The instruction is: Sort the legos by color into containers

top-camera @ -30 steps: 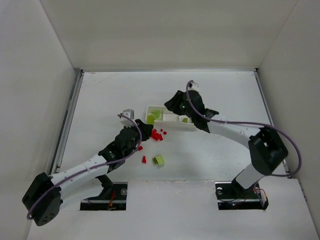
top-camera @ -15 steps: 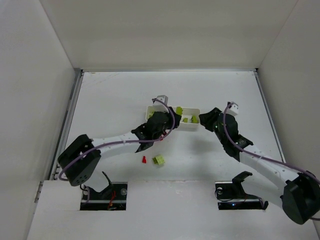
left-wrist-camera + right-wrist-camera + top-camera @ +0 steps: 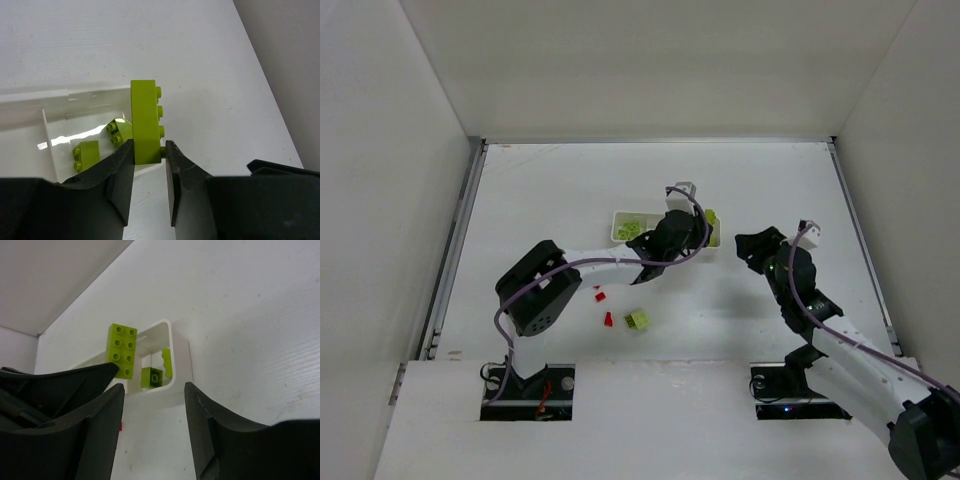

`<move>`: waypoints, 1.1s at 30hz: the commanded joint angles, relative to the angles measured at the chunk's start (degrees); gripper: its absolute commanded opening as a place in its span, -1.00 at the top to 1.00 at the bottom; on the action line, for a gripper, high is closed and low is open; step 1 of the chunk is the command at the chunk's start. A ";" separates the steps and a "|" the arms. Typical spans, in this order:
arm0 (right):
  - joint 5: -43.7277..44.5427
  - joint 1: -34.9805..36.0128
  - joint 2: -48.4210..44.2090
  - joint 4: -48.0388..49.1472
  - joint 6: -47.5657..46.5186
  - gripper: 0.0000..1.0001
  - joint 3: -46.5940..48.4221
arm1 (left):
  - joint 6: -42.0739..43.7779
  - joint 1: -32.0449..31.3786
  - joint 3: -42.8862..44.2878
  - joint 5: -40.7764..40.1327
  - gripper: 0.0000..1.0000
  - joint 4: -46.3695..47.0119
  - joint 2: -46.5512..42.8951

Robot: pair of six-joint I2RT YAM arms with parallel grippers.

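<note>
Currently the left end effector (image 3: 704,224) is clenched on a long lime brick (image 3: 711,216), reaching across the white tray (image 3: 618,214) to its right-hand end; the left wrist view shows its two fingers (image 3: 122,165) pinching the lower end of that brick by its studded face and underside, so that it stands upright with its row of studs facing right. Below it lies the tray's end compartment (image 3: 80,107), holding two smaller lime bricks (image 3: 85,151) that sit apart from each other; the held brick hangs over the outer-wall side of this compartment, clear of the pieces inside. The right wrist view shows the same pair in the end compartment, and the studded face of the held brick, two studs wide. The tray's left compartment carries more lime pieces (image 3: 632,230); the middle compartment is hidden by the arm. The right end effector (image 3: 760,250) is released, its fingers (image 3: 107,410) spread wide with nothing between them; it hovers over the surface (image 3: 550,190) to the right of the tray, apart from it. Nearer the arm bases, two red pieces (image 3: 600,295) and one loose lime block (image 3: 638,320) lie on the surface, well apart from the tray.
</note>
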 commanded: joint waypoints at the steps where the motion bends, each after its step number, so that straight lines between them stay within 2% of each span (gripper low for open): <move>1: -1.53 -1.50 -2.34 0.65 0.12 -0.15 -0.45 | 1.19 -0.32 3.79 0.50 0.58 0.79 1.04; 8: -2.68 -1.95 -2.34 0.56 0.12 -0.15 -0.37 | 1.19 -0.14 5.11 0.24 0.50 0.79 2.63; 10: -2.42 -1.95 -2.17 0.74 0.12 -0.16 -0.37 | 0.84 -0.14 5.11 0.41 0.39 0.70 2.98; 15: -2.42 -1.95 -1.20 1.09 0.12 -0.17 -0.28 | 0.93 -0.40 3.45 0.42 -0.05 1.40 1.93; 17: -2.06 -1.95 -0.50 1.09 -0.05 -0.13 -0.02 | 1.11 -0.40 3.18 0.50 -0.11 1.05 1.23; 21: -2.68 -0.28 0.82 1.09 -0.93 0.07 0.95 | 1.54 0.12 -0.32 -0.02 -0.12 1.49 -3.68; 25: -3.99 5.77 2.40 -0.31 -2.78 0.35 1.92 | -0.12 1.53 -8.22 -0.90 -0.11 1.58 -11.85; 28: -4.96 14.55 2.93 -2.24 -2.69 0.39 2.01 | -1.96 2.67 -16.57 -1.69 -0.09 1.58 -19.41; 31: -3.21 24.30 4.33 -4.53 -2.43 0.28 2.44 | -4.25 4.25 -24.83 -3.01 -0.07 0.35 -27.49; 33: -1.89 30.54 6.43 -6.28 -2.69 0.07 3.67 | -5.13 5.30 -29.06 -3.62 -0.06 -1.05 -32.41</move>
